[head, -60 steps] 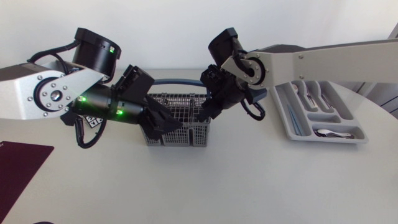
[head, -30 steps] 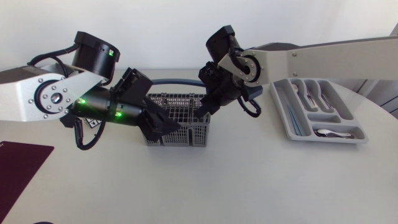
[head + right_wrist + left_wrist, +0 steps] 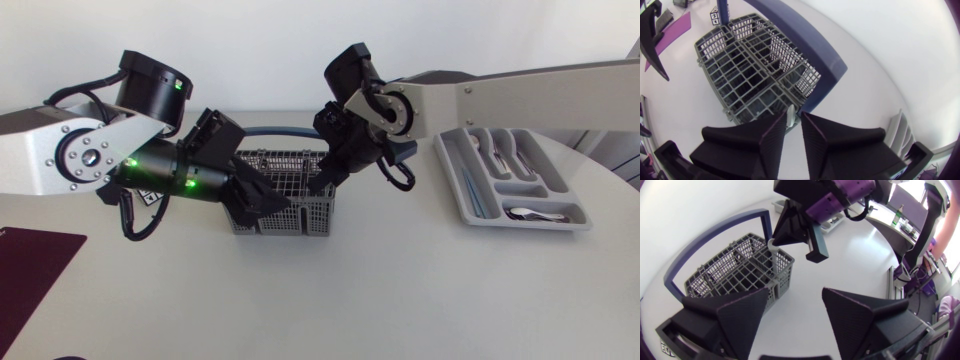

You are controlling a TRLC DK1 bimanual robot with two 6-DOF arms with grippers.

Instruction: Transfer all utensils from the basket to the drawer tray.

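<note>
The right gripper (image 3: 794, 119) has its fingers still apart around a pale utensil (image 3: 773, 245) standing in an end compartment of the basket (image 3: 285, 160). A straight upward lift looks best, until the tip clears the wire rim and the blue hoop handle (image 3: 270, 131) alongside. The left gripper (image 3: 796, 294), fingers open, crowds the basket's other side, but only bare bench (image 3: 400, 290) lies between the basket and the drawer tray (image 3: 455, 172).

Bare table (image 3: 400, 270) lies between the basket (image 3: 300, 205) and the drawer tray (image 3: 470, 205) — you can pass there. Over the basket it is tight: its blue handle (image 3: 280, 129) arches along the far side, the left gripper (image 3: 258, 203), fingers spread, covers the near left corner, and the right gripper (image 3: 329, 177) — closing around a utensil (image 3: 773, 245) — the far right.
</note>
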